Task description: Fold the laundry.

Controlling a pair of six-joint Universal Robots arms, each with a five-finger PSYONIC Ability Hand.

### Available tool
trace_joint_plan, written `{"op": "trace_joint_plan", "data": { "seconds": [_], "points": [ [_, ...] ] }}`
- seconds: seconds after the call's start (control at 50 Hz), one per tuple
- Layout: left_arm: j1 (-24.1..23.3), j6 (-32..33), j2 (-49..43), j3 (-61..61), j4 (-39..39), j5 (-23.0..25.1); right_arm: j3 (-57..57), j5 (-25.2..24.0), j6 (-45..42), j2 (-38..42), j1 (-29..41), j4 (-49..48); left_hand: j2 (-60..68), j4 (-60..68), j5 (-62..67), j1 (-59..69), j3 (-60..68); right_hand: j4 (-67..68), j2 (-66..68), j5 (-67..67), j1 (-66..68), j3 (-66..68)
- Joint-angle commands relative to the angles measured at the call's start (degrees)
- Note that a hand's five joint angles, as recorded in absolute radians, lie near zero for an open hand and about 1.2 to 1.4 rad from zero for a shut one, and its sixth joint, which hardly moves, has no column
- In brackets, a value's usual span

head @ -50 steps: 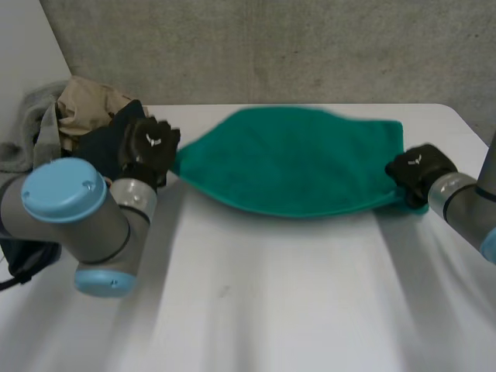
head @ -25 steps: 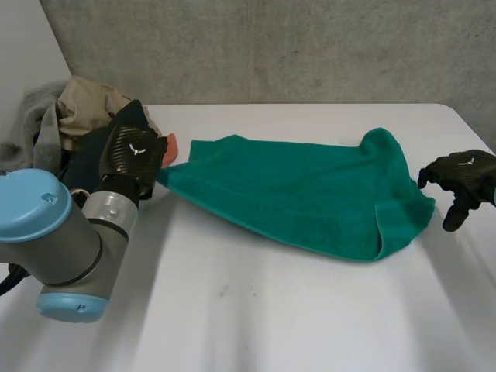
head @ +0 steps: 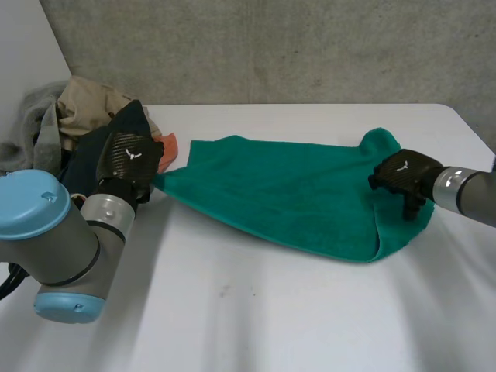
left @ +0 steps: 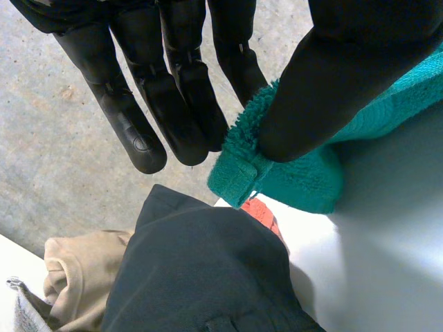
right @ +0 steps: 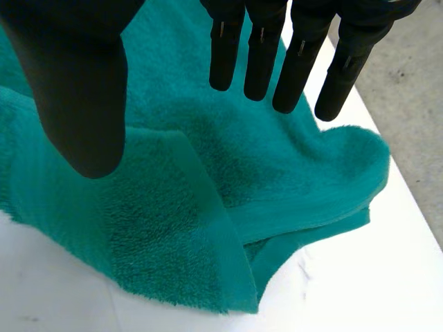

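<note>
We see the towel [head: 294, 194] as thick green terry cloth, fuzzy and rough, with a flatter woven hem [right: 214, 228]. The table [head: 271, 325] under it looks smooth, matt white, and the wall [head: 271, 46] at twelve o'clock is rough, pitted concrete. At the towel's nine o'clock, the left hand [head: 128, 159] has a weave-patterned shell and smooth matt black fingers [left: 131, 117]; the light-blue cap [head: 35, 205] at its seven o'clock looks glossy.

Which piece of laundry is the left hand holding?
The green towel: the left hand pinches its corner between thumb and fingers. The dark garment, beige garment and grey garment lie heaped beside it, unheld.
</note>
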Motion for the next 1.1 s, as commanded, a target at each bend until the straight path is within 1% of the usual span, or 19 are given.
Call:
{"op": "trace_joint_plan", "data": {
  "seconds": [0.02, 0.1, 0.16, 0.18, 0.2, 0.22, 0.26, 0.38, 0.48, 0.54, 0.62, 0.64, 0.7, 0.72, 0.78, 0.84, 0.92, 1.0, 1.1],
  "points": [
    [0.0, 0.0, 0.0, -0.3, 0.0, 0.1, -5.5, 4.0, -0.3, 6.6, 1.4, 0.2, 11.2, 11.1, 13.6, 13.7, 11.4, 8.8, 11.1, 8.1, 9.7, 8.8],
    [0.0, 0.0, 0.0, -0.3, 0.0, 0.1, -6.2, 5.4, -0.5, 8.0, 1.4, 1.0, 11.2, 11.1, 13.6, 13.7, 11.4, 15.4, 17.7, 14.6, 16.2, 15.4],
    [0.0, 0.0, 0.0, -0.4, -0.1, 0.0, -6.4, 5.7, -0.5, 8.0, 1.5, 2.4, 11.2, 11.1, 13.6, 13.7, 11.4, 26.8, 29.1, 26.1, 27.7, 26.8],
    [0.0, 0.0, 0.1, -0.4, -0.1, 0.0, -6.4, 5.7, -0.5, 8.0, 1.4, 2.6, 11.2, 11.1, 13.6, 13.7, 11.4, 31.5, 33.8, 30.8, 32.4, 31.5],
    [0.0, 0.0, 0.2, -0.5, -0.1, 0.1, -6.4, 5.7, -0.5, 7.6, 1.4, 2.9, 11.2, 11.1, 13.6, 13.7, 11.4, 43.9, 46.2, 43.1, 44.7, 43.9],
    [0.0, 0.0, 0.3, -0.5, -0.1, 0.0, -6.4, 5.9, -0.4, 7.2, 1.4, 2.9, 11.2, 11.1, 13.6, 13.7, 11.4, 50.8, 53.1, 50.0, 51.6, 50.8],
    [0.0, 0.0, 0.4, -0.5, -0.1, 0.0, -6.3, 5.9, -0.1, 6.0, 1.4, 2.7, 11.2, 11.1, 13.6, 13.7, 11.4, 50.8, 53.1, 50.1, 51.7, 50.8],
    [0.0, 0.2, 1.1, -0.5, -1.3, 0.0, -2.3, 7.9, 2.8, -3.0, 1.1, 2.4, 11.2, 11.1, 13.6, 13.7, 11.4, 50.8, 53.1, 50.1, 51.7, 50.8],
    [0.5, 0.4, 4.4, -0.7, -5.7, 0.0, 4.8, 8.8, 3.9, -11.8, -1.9, 3.1, 11.2, 11.1, 13.6, 13.7, 11.4, 50.8, 53.1, 50.1, 51.7, 50.8],
    [1.4, 0.4, 7.6, -1.1, -10.6, 0.0, 8.7, 9.3, 3.7, -15.3, -5.0, 3.9, 11.2, 11.1, 13.6, 13.7, 11.4, 50.8, 53.1, 50.1, 51.7, 50.8],
    [1.8, 0.4, 12.9, -1.8, -17.8, 0.0, 13.7, 10.1, 3.3, -22.7, -9.3, 7.5, 11.2, 11.1, 13.6, 13.7, 11.4, 50.8, 53.1, 50.1, 51.7, 50.8],
    [1.8, 0.6, 15.1, -1.9, -21.1, 0.0, 15.1, 10.3, 3.2, -25.5, -10.6, 9.7, 11.2, 11.1, 13.6, 13.7, 11.4, 50.8, 53.1, 50.1, 51.7, 50.8],
    [1.7, 0.8, 18.1, -2.0, -26.5, 0.0, 17.9, 10.5, 2.9, -29.1, -12.7, 13.4, 11.2, 11.1, 13.6, 13.7, 11.4, 50.8, 53.1, 50.1, 51.7, 50.8],
    [1.7, 0.7, 19.7, -2.1, -30.5, 0.1, 20.1, 10.4, 1.9, -31.0, -14.0, 15.6, 11.2, 11.1, 13.6, 13.7, 11.4, 50.8, 53.1, 50.1, 51.7, 50.8],
    [1.1, 0.4, 21.4, -2.6, -37.4, 0.4, 24.0, 9.7, -1.4, -32.9, -15.6, 17.2, 11.2, 11.1, 13.6, 13.7, 11.4, 50.8, 53.1, 50.1, 51.7, 50.8],
    [0.9, 0.5, 20.9, -3.7, -40.2, 0.9, 26.6, 9.4, -4.0, -33.3, -15.9, 16.5, 11.2, 11.1, 13.6, 13.7, 11.4, 50.8, 53.1, 50.1, 51.7, 50.8],
    [-0.1, 0.7, 17.2, -3.9, -40.0, 2.0, 29.0, 10.0, -4.2, -32.1, -15.6, 12.2, 11.2, 11.1, 13.6, 13.7, 11.4, 50.8, 53.1, 50.1, 51.7, 50.8],
    [-0.2, 0.7, 9.3, -1.2, -37.8, 1.9, 28.4, 10.2, -1.6, -26.2, -15.5, 6.2, 11.2, 11.1, 13.6, 13.7, 11.4, 50.8, 53.1, 50.1, 51.7, 50.8],
    [-0.4, 0.7, 0.8, 5.4, -31.2, 1.5, 25.1, 10.8, 5.6, -21.1, -13.1, -2.5, 11.2, 11.1, 13.6, 13.7, 11.4, 50.8, 53.1, 50.1, 51.7, 50.8]
  ]
}}
